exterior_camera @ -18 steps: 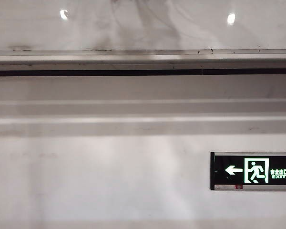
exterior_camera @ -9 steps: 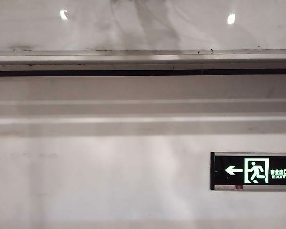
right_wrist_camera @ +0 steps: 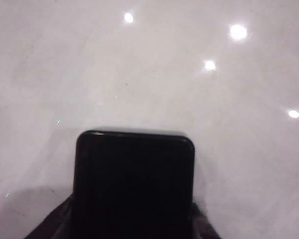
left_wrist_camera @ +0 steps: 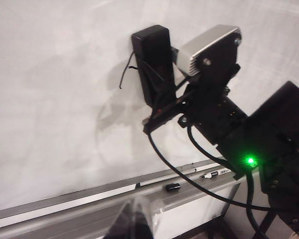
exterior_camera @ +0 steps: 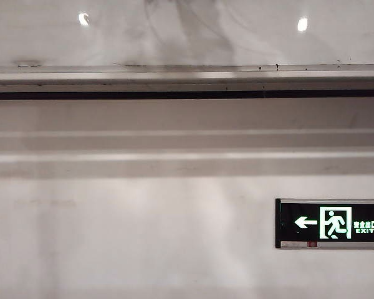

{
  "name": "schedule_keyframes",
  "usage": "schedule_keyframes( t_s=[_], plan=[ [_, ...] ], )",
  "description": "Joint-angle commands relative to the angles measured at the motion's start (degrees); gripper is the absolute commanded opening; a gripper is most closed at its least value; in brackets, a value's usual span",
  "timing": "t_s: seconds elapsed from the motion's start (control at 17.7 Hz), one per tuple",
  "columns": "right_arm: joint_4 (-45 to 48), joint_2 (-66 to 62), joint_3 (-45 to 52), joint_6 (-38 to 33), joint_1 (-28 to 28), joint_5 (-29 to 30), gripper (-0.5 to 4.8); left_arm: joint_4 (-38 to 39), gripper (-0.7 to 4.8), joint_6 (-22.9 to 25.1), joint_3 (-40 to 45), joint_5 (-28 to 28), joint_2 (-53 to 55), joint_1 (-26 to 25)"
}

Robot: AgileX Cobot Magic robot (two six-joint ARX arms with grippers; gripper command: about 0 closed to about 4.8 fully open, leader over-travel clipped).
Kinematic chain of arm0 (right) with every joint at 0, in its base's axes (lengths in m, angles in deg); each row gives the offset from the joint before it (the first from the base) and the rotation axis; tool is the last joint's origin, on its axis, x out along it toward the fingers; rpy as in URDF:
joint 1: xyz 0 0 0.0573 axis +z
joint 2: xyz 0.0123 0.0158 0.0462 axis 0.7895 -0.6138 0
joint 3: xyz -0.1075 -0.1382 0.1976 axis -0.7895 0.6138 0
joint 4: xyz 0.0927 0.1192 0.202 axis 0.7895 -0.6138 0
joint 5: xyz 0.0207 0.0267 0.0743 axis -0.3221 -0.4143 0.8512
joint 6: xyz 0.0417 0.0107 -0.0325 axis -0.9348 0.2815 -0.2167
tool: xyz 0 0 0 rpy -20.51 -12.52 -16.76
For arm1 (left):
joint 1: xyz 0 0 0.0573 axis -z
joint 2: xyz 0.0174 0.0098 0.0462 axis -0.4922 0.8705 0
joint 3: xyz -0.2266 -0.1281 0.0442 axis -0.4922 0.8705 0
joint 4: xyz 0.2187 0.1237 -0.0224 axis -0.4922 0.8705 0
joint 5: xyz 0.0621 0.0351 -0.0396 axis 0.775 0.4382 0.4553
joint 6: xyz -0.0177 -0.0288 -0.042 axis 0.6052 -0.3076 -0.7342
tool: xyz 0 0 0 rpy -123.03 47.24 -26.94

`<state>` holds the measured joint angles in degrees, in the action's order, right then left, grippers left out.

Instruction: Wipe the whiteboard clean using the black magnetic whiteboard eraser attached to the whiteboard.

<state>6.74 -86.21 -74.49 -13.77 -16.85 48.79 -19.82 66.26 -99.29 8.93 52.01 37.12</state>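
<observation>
Exterior faces the whiteboard (exterior_camera: 187, 34) rail; wrist views share its surface.

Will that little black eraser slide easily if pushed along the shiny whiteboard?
Probably: the small black oblong eraser looks stiff and sits flat on the glossy whiteboard. Likely light, being so small. The right gripper clasps its sides; the left gripper hangs shut by the rail.
</observation>
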Motion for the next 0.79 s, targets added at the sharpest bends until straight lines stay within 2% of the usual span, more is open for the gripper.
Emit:
schedule_keyframes(
  t_s=[0.06, 0.17, 0.57, 0.79],
  plan=[
    [-0.79, -0.24, -0.04, 0.02, -0.76, -2.97, 2.75, -0.57, -0.05, -0.17, -0.20, -0.48, -0.20, 0.02],
    [-0.96, 0.00, -0.07, 0.22, -0.11, -3.15, 3.37, -0.59, -0.05, -0.17, -0.20, -0.48, -0.22, 0.02],
    [-3.78, 2.62, -0.07, 0.48, 1.31, -3.19, 3.49, -0.59, -0.05, -0.15, -0.20, -0.66, -0.37, 0.02],
    [-3.21, 6.99, -0.07, 1.51, 3.13, -1.31, 3.52, -0.81, -0.05, -0.15, -0.20, -0.63, -0.48, 0.02]
  ],
)
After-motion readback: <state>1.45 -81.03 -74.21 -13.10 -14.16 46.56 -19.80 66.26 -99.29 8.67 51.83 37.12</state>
